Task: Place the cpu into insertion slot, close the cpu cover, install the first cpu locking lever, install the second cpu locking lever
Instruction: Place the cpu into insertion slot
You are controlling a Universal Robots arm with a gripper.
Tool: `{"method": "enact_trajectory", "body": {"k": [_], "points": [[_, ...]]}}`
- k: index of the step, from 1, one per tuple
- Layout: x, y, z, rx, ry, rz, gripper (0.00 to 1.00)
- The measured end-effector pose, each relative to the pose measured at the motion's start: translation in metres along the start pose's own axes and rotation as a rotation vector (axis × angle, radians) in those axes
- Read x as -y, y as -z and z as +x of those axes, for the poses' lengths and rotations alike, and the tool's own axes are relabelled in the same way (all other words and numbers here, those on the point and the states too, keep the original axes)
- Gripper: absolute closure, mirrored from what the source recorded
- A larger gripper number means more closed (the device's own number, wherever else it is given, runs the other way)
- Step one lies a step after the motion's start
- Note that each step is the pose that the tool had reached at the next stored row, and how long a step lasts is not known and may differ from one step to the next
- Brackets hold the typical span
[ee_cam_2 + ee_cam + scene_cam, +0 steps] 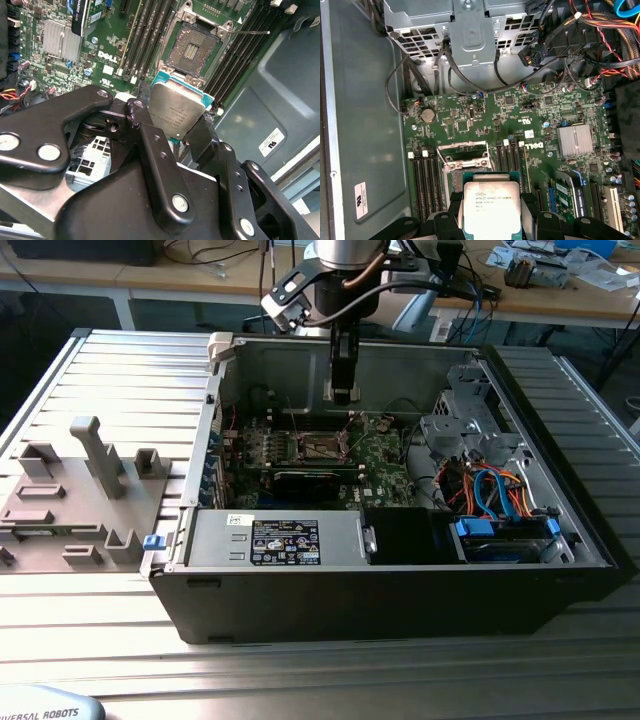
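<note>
The gripper (492, 222) clasps the cpu (491, 204) by its edges, silver top up, over the green motherboard (520, 115), just beside the insertion slot (464, 159).

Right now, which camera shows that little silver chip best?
The first wrist view: the cpu faces it squarely, metal top plain, held in the gripper. The second wrist view shows it slanted between the fingers. In the exterior view it is too small to tell.

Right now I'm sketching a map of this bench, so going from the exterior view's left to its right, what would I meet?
Grey holder → pale latch on the case corner → gripper, holding the chip → metal cage.
</note>
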State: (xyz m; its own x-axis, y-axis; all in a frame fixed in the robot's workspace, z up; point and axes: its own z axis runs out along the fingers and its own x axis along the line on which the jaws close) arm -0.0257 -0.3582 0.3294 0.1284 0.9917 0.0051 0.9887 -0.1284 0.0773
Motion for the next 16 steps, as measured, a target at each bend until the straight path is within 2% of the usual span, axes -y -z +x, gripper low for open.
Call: {"method": "enact_trajectory", "body": {"k": [11,14,16], "points": [[0.0001,-0.0014,0.0000,-0.0001,0.002,0.0000,0.46],[0.0002,-0.0019,0.0000,-0.0042,0.051,0.0002,0.46],[0.0002,-0.0018,0.0000,-0.0047,0.059,0.0003,0.46]]}}
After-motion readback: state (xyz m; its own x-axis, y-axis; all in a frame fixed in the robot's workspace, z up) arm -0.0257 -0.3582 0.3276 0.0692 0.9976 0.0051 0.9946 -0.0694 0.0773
